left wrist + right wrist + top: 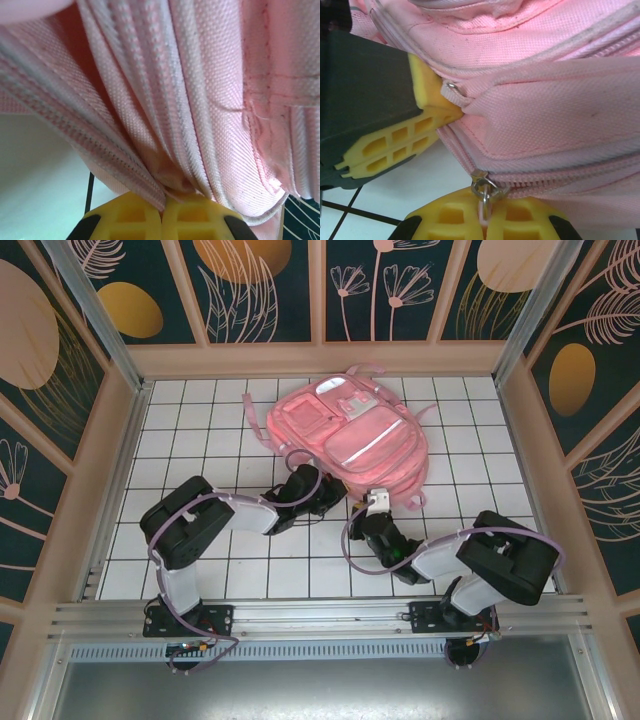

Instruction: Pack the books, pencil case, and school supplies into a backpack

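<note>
The pink backpack (350, 435) lies flat on the far middle of the table, its near edge toward both arms. My left gripper (326, 502) is at that edge's left part, its yellow fingers (135, 215) shut on a fold of the pink fabric (170, 182). In the right wrist view the left gripper (454, 114) pinches the fabric beside a small metal ring (451, 86). My right gripper (486, 212) is shut on the pink zipper pull (485, 207) that hangs from the metal slider (486, 184) of a zip (570, 186). Books, pencil case and school supplies are out of view.
The table (200, 440) is white with a black grid. Wooden frame walls with patterned panels (70, 390) close it in on three sides. A metal rail (320, 615) runs along the near edge between the arm bases.
</note>
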`<state>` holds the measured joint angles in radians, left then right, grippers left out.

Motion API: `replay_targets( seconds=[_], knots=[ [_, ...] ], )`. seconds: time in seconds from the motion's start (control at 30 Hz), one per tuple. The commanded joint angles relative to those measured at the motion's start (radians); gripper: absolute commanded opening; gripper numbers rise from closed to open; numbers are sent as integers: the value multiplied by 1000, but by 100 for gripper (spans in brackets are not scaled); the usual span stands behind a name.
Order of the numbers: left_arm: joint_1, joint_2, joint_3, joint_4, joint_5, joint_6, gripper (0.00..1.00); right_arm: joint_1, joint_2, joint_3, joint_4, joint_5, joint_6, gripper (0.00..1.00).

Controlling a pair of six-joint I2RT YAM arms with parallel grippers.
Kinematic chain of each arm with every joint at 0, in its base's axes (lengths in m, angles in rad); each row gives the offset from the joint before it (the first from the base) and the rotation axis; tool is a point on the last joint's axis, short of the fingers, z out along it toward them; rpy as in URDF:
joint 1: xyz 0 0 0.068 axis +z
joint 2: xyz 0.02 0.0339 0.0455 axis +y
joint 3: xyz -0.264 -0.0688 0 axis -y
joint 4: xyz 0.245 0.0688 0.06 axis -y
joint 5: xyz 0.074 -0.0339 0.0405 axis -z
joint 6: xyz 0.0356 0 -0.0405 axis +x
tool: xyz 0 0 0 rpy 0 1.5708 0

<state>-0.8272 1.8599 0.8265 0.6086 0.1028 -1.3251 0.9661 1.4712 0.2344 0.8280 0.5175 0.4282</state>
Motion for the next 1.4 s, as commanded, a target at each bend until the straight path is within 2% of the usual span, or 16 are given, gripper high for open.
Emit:
replay_targets(
  seconds=[0.0, 0.37, 0.57, 0.7, 0.73, 0.77, 0.8, 0.87, 0.9, 1.03, 1.13, 1.27, 1.37],
  knots=[
    [23, -68, 1, -81, -139, 40, 0, -16, -59, -42, 56, -16, 1, 0],
    [171, -347, -186, -220, -214, 128, 0, -137, -170, -109, -1, -82, -17, 0],
    [313, -477, -272, -316, -220, 212, 0, -148, -137, -79, 12, -127, -29, 0],
    [393, -540, -265, -392, -186, 316, 0, -144, -90, -16, 19, -221, -35, 0],
    [392, -555, -256, -412, -186, 334, 0, -136, -76, 0, 28, -243, -38, 0],
    [392, -573, -258, -415, -174, 342, 6, -120, -55, 20, 38, -264, -43, 0],
    [392, -595, -263, -419, -162, 347, 25, -104, -30, 41, 43, -277, -50, 0],
    [392, -637, -276, -432, -134, 339, 51, -78, 20, 83, 45, -306, -55, 0],
    [391, -664, -287, -441, -116, 328, 54, -64, 47, 105, 48, -314, -57, 0],
    [348, -789, -365, -441, -76, 246, 51, -35, 118, 155, 68, -336, -52, 0],
    [232, -843, -407, -425, -110, 156, 48, -20, 147, 185, 67, -336, -57, 0],
    [106, -772, -412, -322, -101, 36, 47, -11, 150, 196, 62, -330, -59, 0],
    [46, -675, -360, -276, -109, 9, 48, 0, 136, 197, 59, -332, -65, 0]
  ],
)
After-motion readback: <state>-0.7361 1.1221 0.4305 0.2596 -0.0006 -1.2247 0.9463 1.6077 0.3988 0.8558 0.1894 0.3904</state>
